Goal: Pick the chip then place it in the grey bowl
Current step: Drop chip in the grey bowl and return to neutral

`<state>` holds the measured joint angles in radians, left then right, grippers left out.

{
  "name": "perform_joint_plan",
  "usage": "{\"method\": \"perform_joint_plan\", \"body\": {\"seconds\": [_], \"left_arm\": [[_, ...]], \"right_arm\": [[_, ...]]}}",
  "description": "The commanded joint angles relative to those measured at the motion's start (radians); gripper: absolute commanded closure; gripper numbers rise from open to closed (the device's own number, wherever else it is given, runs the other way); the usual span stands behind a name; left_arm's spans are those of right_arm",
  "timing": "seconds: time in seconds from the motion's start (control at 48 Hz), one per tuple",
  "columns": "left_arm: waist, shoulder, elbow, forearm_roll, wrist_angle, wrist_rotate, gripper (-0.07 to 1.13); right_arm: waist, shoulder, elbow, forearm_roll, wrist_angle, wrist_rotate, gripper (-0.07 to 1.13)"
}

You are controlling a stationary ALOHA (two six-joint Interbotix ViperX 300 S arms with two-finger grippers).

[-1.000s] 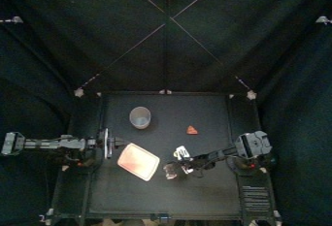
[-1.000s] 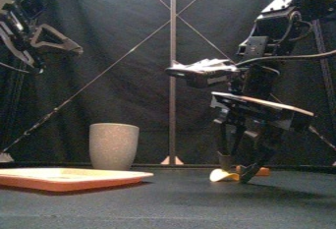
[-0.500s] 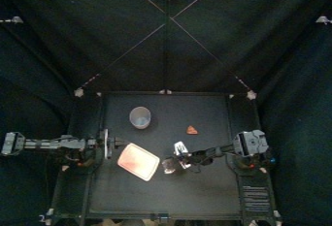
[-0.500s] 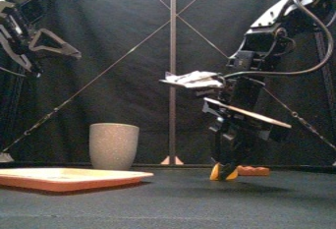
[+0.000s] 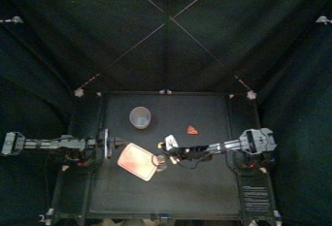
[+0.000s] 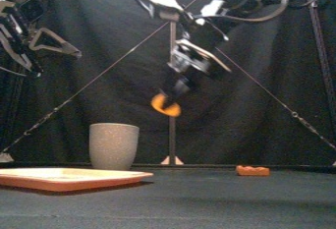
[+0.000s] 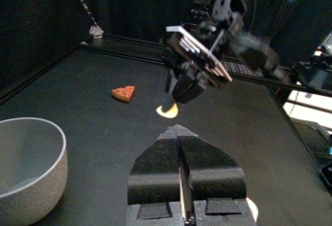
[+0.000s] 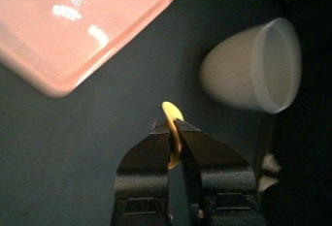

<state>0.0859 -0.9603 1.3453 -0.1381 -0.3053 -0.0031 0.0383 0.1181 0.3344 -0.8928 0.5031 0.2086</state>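
Note:
A thin yellow chip (image 6: 163, 103) hangs well above the table, and my right gripper (image 6: 171, 90) is shut on it. In the right wrist view the chip (image 8: 170, 112) sticks out between the jaws, with the tall grey speckled cup (image 8: 253, 65) and the pink tray (image 8: 78, 26) below it. From above, my right gripper (image 5: 159, 154) is over the tray's (image 5: 135, 161) right edge, in front of the cup (image 5: 140, 118). The cup (image 6: 113, 144) stands upright and apart from the chip. My left gripper (image 7: 182, 160) is shut on nothing and rests at the table's left side.
A small red-orange toy (image 5: 192, 130) lies at mid-table, right of the cup; it is low at the right in the front view (image 6: 252, 170). The pink tray (image 6: 73, 178) lies flat at the front left. The right arm (image 7: 220, 50) spans the table's middle.
My right gripper has risen off the table with the chip and swung left, from the front right to above the tray's edge. The left arm has not moved.

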Motion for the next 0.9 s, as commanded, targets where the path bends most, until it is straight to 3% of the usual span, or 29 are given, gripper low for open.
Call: {"method": "perform_joint_plan", "body": {"seconds": [0.021,0.208,0.375,0.458,0.688,0.896], "left_arm": [[-0.002,0.003,-0.017,0.003,-0.014,0.002,1.03],[-0.002,0.003,-0.008,0.002,-0.015,0.002,1.03],[-0.002,0.003,-0.005,0.003,-0.014,0.005,1.03],[-0.002,0.003,-0.005,0.008,-0.015,0.006,1.03],[0.0,0.003,0.008,0.011,-0.015,0.006,1.03],[0.002,0.003,0.009,0.011,-0.015,0.006,1.03]], "right_arm": [[-0.098,-0.008,-0.118,-0.02,-0.103,0.0,0.82],[-0.233,0.132,-0.27,0.072,-0.233,0.0,0.72],[-0.282,0.247,-0.367,0.216,-0.308,-0.014,0.6],[-0.301,0.276,-0.4,0.273,-0.319,-0.017,0.44],[-0.322,0.261,-0.411,0.296,-0.339,-0.011,0.0],[-0.327,0.101,-0.268,0.336,-0.423,0.0,0.0]]}}
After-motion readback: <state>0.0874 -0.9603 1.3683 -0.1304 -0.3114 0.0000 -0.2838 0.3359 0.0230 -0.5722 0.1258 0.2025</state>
